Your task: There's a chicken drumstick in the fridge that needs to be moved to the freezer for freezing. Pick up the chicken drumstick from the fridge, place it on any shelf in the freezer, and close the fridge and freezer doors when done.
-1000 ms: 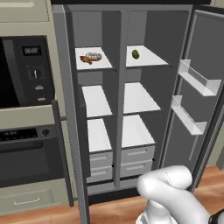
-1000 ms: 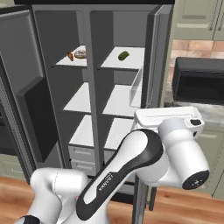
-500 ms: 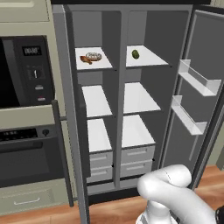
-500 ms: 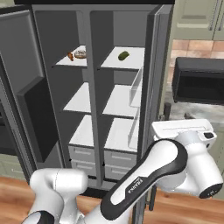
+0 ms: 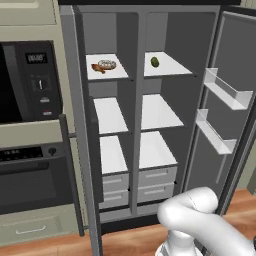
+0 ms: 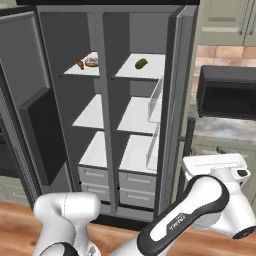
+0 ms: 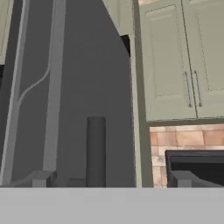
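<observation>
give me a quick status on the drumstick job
Gripper open, empty, facing the fridge door's outer side. Drumstick on top left shelf beside donut. Both doors open, nothing blocking the shelves.

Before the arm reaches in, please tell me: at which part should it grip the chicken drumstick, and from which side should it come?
Probably across the middle of the chicken drumstick, coming in from the open front and a little above. It lies flat at the front left of the top shelf, and the donut sits close behind it, so a rear or side approach looks crowded.
</observation>
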You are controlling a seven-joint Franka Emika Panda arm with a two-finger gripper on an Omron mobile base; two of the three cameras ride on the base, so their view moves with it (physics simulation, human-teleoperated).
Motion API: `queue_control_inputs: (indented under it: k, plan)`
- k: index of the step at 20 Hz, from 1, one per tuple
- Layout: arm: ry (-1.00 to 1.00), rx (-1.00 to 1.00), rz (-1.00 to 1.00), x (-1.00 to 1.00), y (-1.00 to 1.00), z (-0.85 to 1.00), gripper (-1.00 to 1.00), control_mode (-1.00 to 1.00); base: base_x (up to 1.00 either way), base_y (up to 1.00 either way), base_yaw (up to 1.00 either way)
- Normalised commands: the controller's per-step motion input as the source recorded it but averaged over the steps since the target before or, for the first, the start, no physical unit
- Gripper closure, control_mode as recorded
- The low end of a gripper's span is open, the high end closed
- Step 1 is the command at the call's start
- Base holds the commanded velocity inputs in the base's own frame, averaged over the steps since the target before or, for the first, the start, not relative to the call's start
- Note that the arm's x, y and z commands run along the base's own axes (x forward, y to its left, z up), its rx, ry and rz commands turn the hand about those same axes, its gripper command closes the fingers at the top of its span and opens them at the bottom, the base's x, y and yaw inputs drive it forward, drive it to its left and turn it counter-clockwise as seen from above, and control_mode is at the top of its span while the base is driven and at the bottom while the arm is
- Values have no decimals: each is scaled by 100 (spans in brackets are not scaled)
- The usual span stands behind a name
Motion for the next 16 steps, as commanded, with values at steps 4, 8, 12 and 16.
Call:
queue_control_inputs:
  k: [4, 8, 12, 16]
  plan:
    - [0, 0, 0, 30, -20, -60, -100, -100, 0, 0, 0]
    - [1, 0, 0, 41, -7, -48, -100, -100, 0, 0, 0]
    - [0, 0, 2, 37, 0, -48, -100, -100, 0, 0, 0]
    - [0, 0, 5, 38, -17, -38, -100, -100, 0, 0, 0]
